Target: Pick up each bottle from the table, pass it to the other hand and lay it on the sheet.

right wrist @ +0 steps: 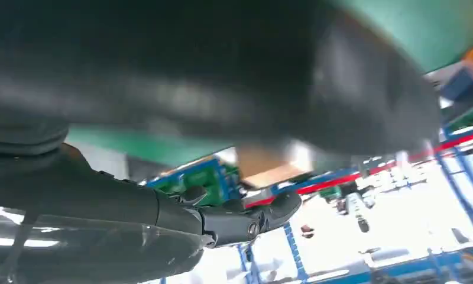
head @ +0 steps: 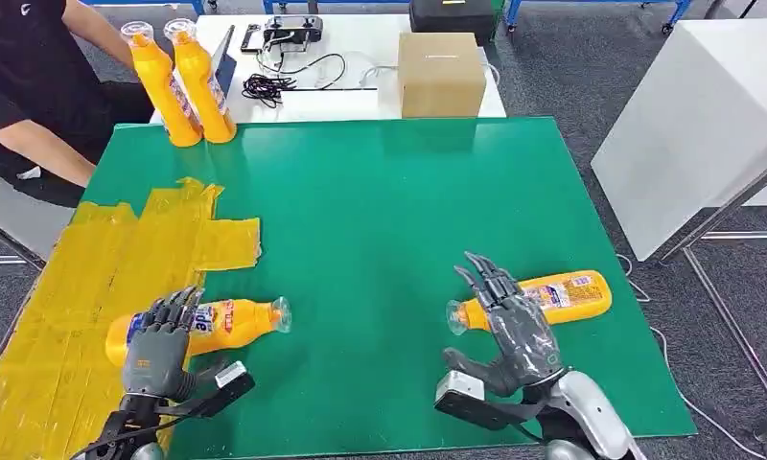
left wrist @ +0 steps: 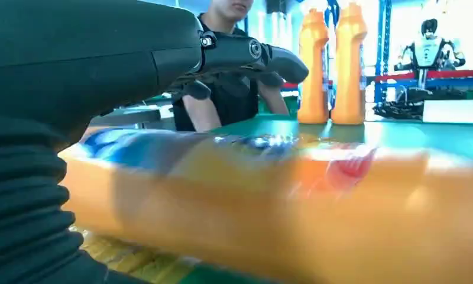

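The left hand [head: 159, 340] lies over a lying bottle [head: 221, 322], grip unclear; the right hand [head: 514, 331], fingers spread, hovers beside another bottle [head: 562, 295].

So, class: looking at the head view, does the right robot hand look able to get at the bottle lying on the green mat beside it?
Probably yes. The right robot hand hovers open right at the lying orange bottle, fingers spread over its neck end, and nothing stands between them on the green mat.
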`<action>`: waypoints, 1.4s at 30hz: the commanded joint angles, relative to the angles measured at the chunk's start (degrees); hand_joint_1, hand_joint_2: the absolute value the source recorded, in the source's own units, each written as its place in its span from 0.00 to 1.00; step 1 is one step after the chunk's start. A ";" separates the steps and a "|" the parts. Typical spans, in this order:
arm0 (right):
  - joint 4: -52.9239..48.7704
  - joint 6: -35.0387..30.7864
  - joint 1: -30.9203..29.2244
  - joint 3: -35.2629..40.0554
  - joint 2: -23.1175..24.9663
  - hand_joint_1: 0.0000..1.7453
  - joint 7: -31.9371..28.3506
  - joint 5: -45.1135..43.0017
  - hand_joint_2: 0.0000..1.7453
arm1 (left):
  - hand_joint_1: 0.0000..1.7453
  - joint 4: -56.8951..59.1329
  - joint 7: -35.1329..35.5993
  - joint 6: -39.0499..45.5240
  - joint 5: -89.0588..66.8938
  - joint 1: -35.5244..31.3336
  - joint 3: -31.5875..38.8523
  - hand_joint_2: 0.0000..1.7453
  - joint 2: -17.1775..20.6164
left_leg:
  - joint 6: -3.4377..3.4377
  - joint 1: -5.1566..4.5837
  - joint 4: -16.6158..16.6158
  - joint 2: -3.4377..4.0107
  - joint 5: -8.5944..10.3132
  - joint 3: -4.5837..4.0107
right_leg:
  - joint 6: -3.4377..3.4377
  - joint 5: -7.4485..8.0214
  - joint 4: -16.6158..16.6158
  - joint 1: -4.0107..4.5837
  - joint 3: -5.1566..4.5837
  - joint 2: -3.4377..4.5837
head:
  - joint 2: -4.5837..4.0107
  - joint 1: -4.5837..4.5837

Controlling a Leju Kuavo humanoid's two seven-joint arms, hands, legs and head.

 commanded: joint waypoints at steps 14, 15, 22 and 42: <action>2.95 17.23 6.95 -16.99 -22.47 0.00 6.24 -6.11 1.00 | 0.00 -9.50 -17.65 3.12 39.46 0.02 4.96 0.00 -6.09 | 0.03 -0.01 0.08 -0.26 -0.03 -0.07 | 0.06 -0.05 -0.01 -0.01 0.05 -0.23 | 0.00 0.02; 1.72 18.06 9.61 -18.74 -23.28 0.00 7.75 -5.37 1.00 | 0.00 -14.36 -22.36 -1.12 50.01 1.69 6.57 0.00 -8.02 | 0.03 -0.01 0.09 -0.28 -0.08 0.02 | 0.08 -0.09 -0.03 -0.01 0.16 -0.26 | 0.00 0.00; 1.73 21.18 12.28 -22.59 -25.70 0.00 10.43 -5.17 1.00 | 0.00 -23.38 -25.76 -10.12 61.22 5.69 9.15 0.00 -10.63 | 0.02 -0.03 0.10 -0.18 -0.09 -0.05 | 0.05 -0.09 -0.01 -0.01 0.07 -0.18 | 0.00 0.00; 25.57 23.47 -14.25 -5.51 -15.14 0.00 9.64 1.54 1.00 | 0.00 -23.66 -25.93 -13.11 64.44 3.11 4.38 0.00 -10.22 | -0.05 0.05 -0.13 0.34 -0.03 0.32 | 0.00 0.11 -0.25 0.08 0.29 0.25 | 0.00 -0.02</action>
